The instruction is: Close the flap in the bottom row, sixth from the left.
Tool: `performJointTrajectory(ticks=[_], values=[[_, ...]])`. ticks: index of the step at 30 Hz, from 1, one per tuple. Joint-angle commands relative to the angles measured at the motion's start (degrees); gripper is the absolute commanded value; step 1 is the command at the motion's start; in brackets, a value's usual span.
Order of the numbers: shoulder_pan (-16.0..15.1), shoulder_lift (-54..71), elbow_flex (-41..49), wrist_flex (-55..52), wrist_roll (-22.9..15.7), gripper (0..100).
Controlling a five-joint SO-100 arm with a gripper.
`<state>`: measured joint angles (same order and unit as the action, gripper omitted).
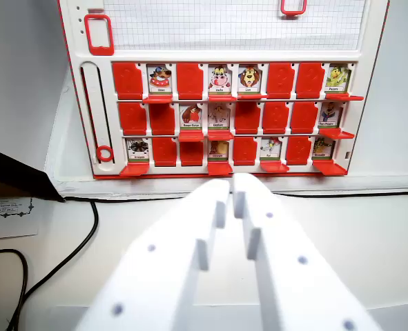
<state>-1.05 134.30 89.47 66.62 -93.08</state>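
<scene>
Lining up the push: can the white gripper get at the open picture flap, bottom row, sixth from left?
Probably yes. The white gripper sits before the red board, slightly left of the open picture flap; nothing lies between them.

Bare table (369,234) before the board (224,117); cable (79,245) lies left

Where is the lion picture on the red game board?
In the wrist view, the lion picture is in the board's top row, right of centre. It sits just right of the cow picture, with a closed red flap on its other side.
</scene>
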Motion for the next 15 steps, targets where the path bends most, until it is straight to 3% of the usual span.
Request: performJointTrajectory(ticks=[1, 15], values=[[-0.5, -0.3, -1.7, -1.7, 1.0, 0], [-0.2, -0.2, -0.9, -1.8, 1.1, 0]])
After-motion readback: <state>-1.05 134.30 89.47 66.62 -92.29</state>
